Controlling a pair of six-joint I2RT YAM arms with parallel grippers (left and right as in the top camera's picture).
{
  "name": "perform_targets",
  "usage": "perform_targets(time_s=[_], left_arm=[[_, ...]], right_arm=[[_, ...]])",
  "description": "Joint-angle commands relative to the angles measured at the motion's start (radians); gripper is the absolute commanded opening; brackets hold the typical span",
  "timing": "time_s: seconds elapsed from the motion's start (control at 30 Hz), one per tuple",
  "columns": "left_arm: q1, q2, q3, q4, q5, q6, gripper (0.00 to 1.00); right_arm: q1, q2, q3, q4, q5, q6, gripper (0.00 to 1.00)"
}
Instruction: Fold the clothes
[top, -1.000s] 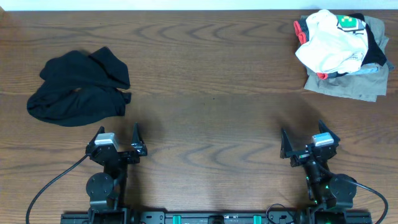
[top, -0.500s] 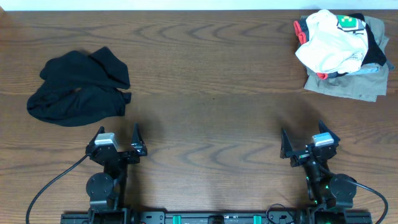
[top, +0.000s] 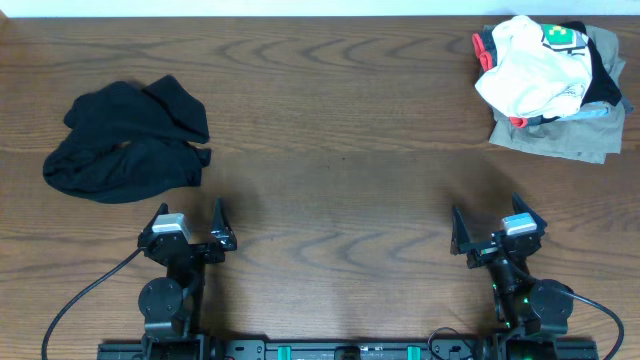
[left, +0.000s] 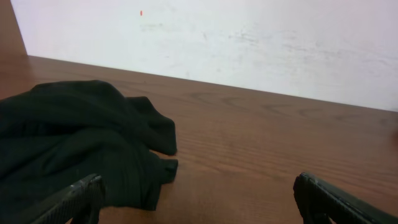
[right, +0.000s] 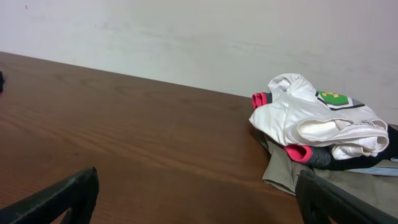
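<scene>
Overhead: white garment (top: 527, 76), green patch (top: 562, 37)

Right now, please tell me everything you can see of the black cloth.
The black cloth is a soft, matte garment, crumpled in a loose unfolded heap with a flap at its far right. It lies on the wooden table, ahead of the open left gripper and apart from it. Only the table touches it.

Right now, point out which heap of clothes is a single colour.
The black heap on the left side: it is black all over. The other pile, at the far right, mixes white, red, green and grey-tan pieces.
</scene>
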Motion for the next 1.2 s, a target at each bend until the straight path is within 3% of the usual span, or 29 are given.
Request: perform_targets(time_s=[0.0,1.17], left_arm=[[-0.001,0.000,-0.010,-0.043,0.010,0.010,0.98],[-0.001,0.000,-0.009,-0.043,0.011,0.010,0.98]], right_arm=[[-0.008,-0.004,-0.003,-0.001,0.002,0.005,0.99],[-0.007,-0.004,-0.003,0.038,-0.027,0.012,0.99]])
